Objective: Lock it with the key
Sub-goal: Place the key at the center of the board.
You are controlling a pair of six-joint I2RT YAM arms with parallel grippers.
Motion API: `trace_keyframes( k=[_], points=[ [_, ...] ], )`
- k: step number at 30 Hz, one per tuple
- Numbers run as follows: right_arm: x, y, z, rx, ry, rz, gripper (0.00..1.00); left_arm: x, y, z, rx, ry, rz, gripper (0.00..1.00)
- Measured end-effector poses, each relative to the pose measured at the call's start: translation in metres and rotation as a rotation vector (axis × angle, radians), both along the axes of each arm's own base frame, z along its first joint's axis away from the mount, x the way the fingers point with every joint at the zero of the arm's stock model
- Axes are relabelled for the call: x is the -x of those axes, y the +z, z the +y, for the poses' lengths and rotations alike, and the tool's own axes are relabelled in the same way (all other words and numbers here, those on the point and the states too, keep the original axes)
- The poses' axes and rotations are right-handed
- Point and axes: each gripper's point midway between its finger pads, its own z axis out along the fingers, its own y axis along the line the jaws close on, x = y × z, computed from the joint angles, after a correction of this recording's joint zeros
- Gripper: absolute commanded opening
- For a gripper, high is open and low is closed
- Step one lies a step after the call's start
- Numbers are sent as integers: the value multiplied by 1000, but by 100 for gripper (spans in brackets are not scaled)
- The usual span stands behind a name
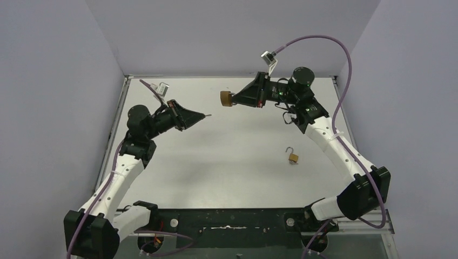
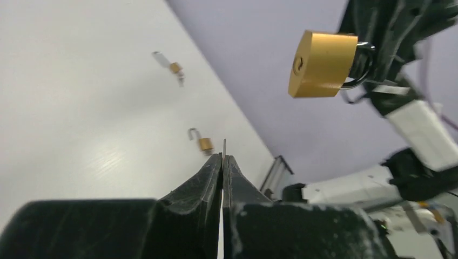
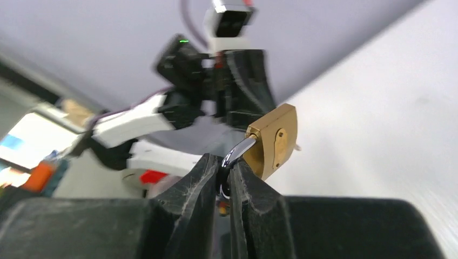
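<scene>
Right gripper [image 1: 238,99] gripped the padlock [image 1: 227,99] by its shackle [image 3: 238,150], held in the air; left gripper [image 1: 200,115] was pinched shut on the key [image 2: 224,146], well apart from the keyhole [image 2: 297,65]; insertion and turning apparently remained.

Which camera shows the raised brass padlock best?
Left wrist: the brass padlock is large and sharp, keyhole visible. Right wrist shows it close, shackle pinched in the right gripper. The top view shows it tiny.
</scene>
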Motion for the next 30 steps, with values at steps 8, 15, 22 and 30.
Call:
trace_keyframes(
  k=[8, 15, 22, 30],
  points=[
    [-54, -115, 24, 453, -215, 93, 0, -22, -106, 26, -488, 276, 230, 0],
    [-110, -230, 42, 785, -271, 271, 0, -51, -167, 38, -799, 339, 418, 0],
    [-172, -286, 53, 874, -334, 335, 0, -119, -182, 18, -909, 348, 483, 0],
    [-222, -311, 47, 862, -431, 387, 0, -169, -229, -7, -971, 313, 565, 0]
  ],
)
